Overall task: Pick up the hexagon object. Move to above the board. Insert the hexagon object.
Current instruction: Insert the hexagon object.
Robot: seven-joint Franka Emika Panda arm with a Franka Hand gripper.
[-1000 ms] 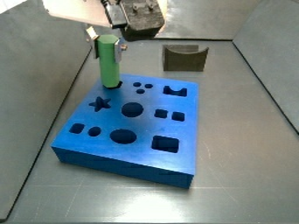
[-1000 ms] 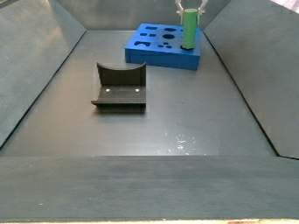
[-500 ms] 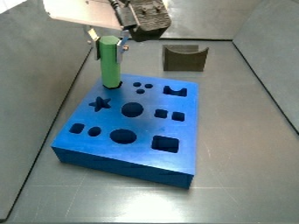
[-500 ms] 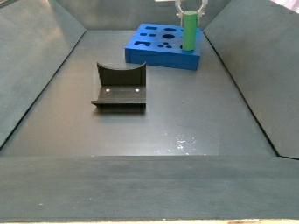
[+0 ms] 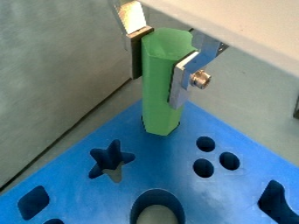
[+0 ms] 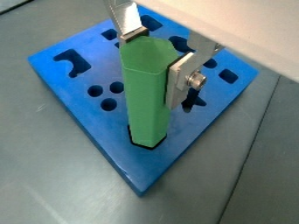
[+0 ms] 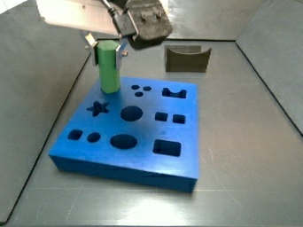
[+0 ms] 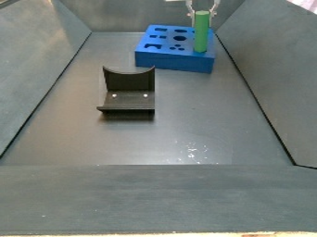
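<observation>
The hexagon object, a tall bright green peg [image 5: 162,96], stands upright with its foot in a hole at a far corner of the blue board [image 5: 70,171]. It shows in both side views [image 7: 108,73] [image 8: 198,34] and in a wrist view [image 6: 146,101]. My gripper [image 5: 160,54] is directly above the board [image 7: 148,131], shut on the peg's top, with a silver finger and its dark pad against each side [image 6: 158,54]. In a side view the gripper [image 7: 110,42] hangs over the board's back left corner. The peg's foot is hidden in the hole.
The board [image 6: 59,83] has several dark shaped holes, among them a star [image 5: 111,162] beside the peg. The dark fixture [image 7: 187,58] stands on the grey floor away from the board [image 8: 173,60], and also shows in a side view [image 8: 126,91]. Grey walls ring the floor.
The gripper and the green peg have moved slightly sideways, and the peg still stands in the board's corner hole. The fingers stay closed on it.
</observation>
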